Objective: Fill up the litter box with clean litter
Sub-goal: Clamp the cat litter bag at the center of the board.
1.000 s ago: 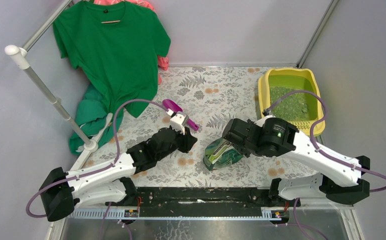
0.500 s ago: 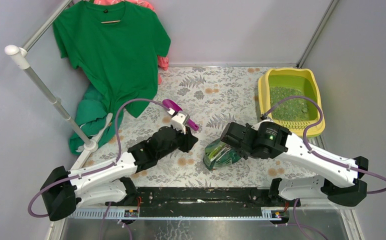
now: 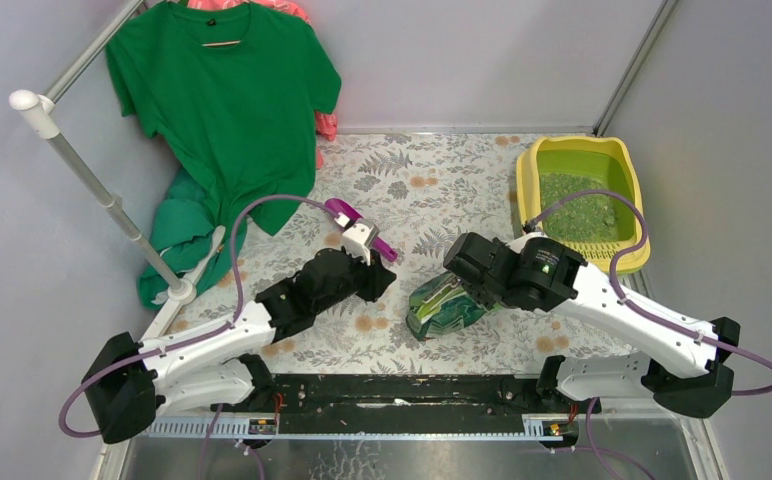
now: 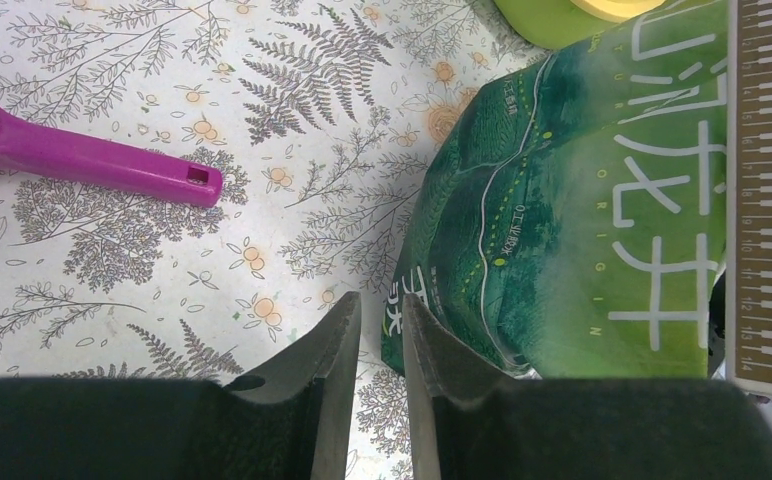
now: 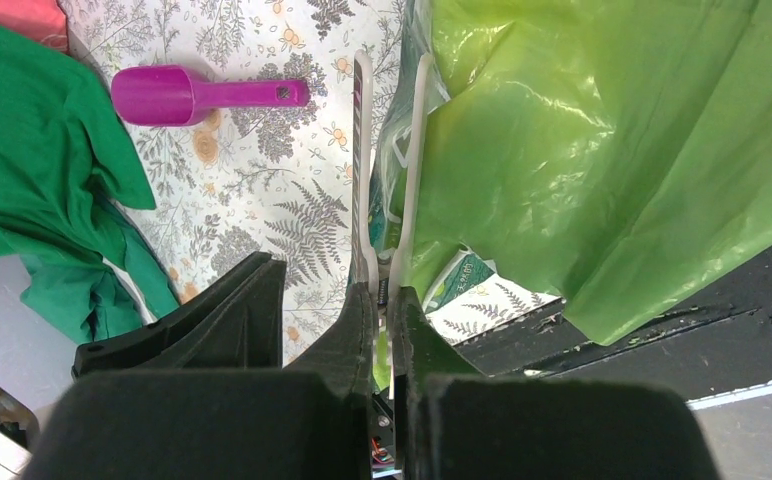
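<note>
- Litter box (image 3: 525, 195): at the far right of the table (image 3: 412, 170), green litter (image 3: 577, 212) spread inside.
- Bag (image 3: 442, 308): near the middle, well apart from the box, its edge at the open clip held in the right claw (image 5: 392, 70).
- Left claw (image 4: 380, 320): slightly apart, empty, just left of the bag.
- Scoop (image 4: 82, 158): further left.

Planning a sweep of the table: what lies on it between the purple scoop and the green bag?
Nothing: only bare fern-print tablecloth separates the scoop and the bag, clearest in the left wrist view.
</note>
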Robot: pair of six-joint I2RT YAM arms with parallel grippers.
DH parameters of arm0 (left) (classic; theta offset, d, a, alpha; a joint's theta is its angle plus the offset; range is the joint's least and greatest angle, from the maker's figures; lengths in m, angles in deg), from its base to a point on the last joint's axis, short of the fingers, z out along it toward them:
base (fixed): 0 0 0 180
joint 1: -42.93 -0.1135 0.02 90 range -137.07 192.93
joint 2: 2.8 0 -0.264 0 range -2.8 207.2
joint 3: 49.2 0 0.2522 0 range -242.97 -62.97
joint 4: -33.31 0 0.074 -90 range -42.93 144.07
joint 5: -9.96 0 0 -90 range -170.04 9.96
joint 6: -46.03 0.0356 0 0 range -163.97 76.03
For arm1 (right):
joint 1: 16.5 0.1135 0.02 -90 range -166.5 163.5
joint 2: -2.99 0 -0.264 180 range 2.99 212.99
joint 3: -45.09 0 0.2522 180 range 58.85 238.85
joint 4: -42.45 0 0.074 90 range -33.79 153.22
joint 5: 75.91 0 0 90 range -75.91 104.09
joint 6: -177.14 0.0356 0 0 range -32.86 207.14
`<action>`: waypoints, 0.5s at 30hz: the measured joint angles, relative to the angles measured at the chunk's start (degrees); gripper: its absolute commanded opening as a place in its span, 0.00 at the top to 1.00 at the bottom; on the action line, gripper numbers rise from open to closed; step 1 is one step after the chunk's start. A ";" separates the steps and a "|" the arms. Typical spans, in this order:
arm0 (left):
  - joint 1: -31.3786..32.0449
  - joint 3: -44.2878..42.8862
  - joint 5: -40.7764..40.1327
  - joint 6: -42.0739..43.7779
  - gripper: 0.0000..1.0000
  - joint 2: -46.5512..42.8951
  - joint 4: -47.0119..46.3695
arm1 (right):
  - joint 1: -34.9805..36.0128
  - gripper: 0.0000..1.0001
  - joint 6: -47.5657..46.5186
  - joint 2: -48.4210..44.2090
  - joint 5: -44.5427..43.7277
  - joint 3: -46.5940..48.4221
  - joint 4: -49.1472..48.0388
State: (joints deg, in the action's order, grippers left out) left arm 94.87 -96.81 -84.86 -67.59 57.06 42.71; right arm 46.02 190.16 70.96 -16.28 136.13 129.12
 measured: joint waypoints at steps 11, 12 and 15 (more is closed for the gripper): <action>-0.63 0.00 3.02 0.22 0.73 3.19 -3.08 | -0.33 1.00 0.72 -2.62 0.92 -4.42 -3.21; -0.63 0.00 3.41 0.22 0.73 3.41 -3.50 | -0.33 1.00 0.92 -3.21 1.07 -4.98 -3.43; -0.63 0.00 4.70 0.28 0.73 3.69 -5.01 | -0.33 1.00 1.33 -4.15 1.14 -5.84 -4.04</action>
State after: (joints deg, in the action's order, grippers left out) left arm 94.24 -96.81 -80.16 -67.31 60.75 37.70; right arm 45.69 191.49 66.80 -15.14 130.29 125.08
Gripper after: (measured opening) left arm 0.273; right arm 0.042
